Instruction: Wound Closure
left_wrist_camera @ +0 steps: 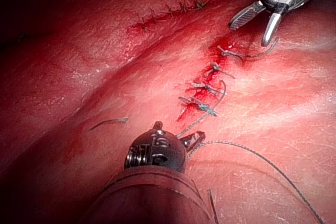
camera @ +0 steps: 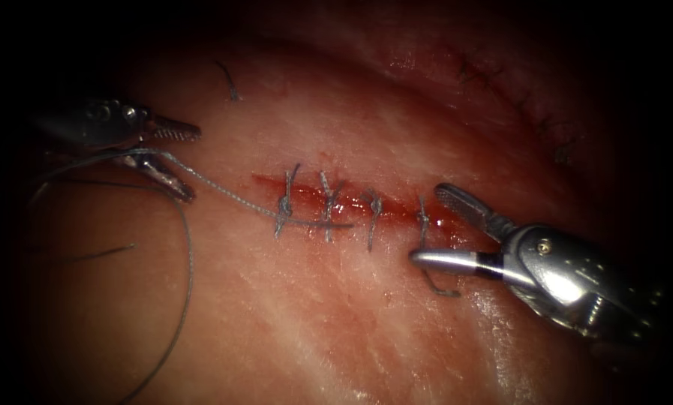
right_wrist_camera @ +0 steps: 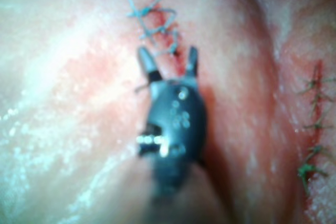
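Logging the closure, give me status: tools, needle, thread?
Left tool open, thread across its jaws. Right tool open, empty, over the cut's right end. Needle not made out. Four stitches placed.

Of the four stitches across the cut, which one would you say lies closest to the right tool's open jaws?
The rightmost stitch, at the cut's right end: it sits between the right tool's open jaws, while the other three lie further left, towards the left tool.

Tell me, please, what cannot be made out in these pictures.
Needle: where it lies cannot be told; the thread runs off the endoscope view's lower edge.
Left tool: fingers open; whether thread is caught at their base is too small to tell, endoscope view.
Right tool: open, holding nothing; stitches beyond it blurred, right wrist view.
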{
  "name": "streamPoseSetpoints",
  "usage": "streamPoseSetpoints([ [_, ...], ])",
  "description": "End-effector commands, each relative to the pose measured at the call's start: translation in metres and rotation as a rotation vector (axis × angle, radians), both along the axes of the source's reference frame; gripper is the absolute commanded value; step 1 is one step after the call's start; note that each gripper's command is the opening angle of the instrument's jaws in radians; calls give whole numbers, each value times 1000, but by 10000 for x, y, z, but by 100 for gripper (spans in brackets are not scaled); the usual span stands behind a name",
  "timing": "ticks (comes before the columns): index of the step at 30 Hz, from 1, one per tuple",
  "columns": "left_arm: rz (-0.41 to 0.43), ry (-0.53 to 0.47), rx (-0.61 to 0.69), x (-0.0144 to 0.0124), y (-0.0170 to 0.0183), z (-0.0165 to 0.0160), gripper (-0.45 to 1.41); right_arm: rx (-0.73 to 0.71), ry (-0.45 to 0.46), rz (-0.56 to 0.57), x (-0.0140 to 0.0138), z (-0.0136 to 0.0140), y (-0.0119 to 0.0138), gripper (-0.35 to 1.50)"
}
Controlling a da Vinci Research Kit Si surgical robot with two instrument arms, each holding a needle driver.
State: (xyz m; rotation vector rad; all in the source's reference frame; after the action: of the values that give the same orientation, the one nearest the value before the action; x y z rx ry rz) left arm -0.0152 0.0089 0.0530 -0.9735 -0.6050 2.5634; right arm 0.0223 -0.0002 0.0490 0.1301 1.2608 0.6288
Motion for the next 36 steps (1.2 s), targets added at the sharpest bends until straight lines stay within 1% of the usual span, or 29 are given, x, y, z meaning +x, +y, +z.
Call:
streamPoseSetpoints([
  [1,-4,-7,-2,-5,-5,6,42,2,-3,-23,30,-3,-1,135],
  [3,-19,-18,-20,-6,-6,4,41,4,-21,-32,49,-8,1,133],
  [4,-27,-27,-27,-6,-6,3,47,2,-36,-39,60,-11,2,133],
  [6,-58,-49,-76,-5,-1,0,47,-7,-57,-50,75,-14,6,133],
  [9,-99,-61,-184,-3,10,-2,32,-23,-88,-62,98,-17,11,133],
  [12,-111,-75,-228,-3,15,-3,34,-42,-124,-73,120,-14,17,133],
  [14,-113,-81,-269,-3,18,-3,29,-51,-132,-74,127,-11,18,135],
  [16,-88,-48,-398,-1,25,-3,21,-57,-134,-75,129,-10,18,135],
  [18,-39,-3,-486,1,31,1,9,-59,-132,-78,126,-10,16,135],
  [19,-15,26,-526,3,34,5,7,-57,-133,-82,124,-11,15,135],
  [21,26,50,-560,5,37,12,6,-60,-133,-81,118,-13,13,135],
  [22,61,61,-580,6,38,16,6,-60,-136,-79,115,-13,12,135],
  [24,92,80,-604,6,39,22,14,-65,-138,-71,108,-15,11,133],
  [25,132,97,-644,5,41,28,41,-73,-144,-66,102,-16,11,133],
  [26,162,108,-674,3,43,29,58,-75,-147,-57,99,-16,12,133],
  [27,186,130,-701,2,45,31,71,-75,-148,-54,97,-17,13,133],
  [28,200,159,-722,0,48,32,78,-75,-147,-55,96,-17,13,133],
  [30,210,166,-732,-5,53,35,83,-79,-150,-56,95,-18,14,133],
  [33,243,157,-754,-15,59,40,83,-78,-150,-57,94,-20,14,133],
  [36,299,157,-802,-25,66,47,84,-78,-151,-57,92,-21,13,133],
])
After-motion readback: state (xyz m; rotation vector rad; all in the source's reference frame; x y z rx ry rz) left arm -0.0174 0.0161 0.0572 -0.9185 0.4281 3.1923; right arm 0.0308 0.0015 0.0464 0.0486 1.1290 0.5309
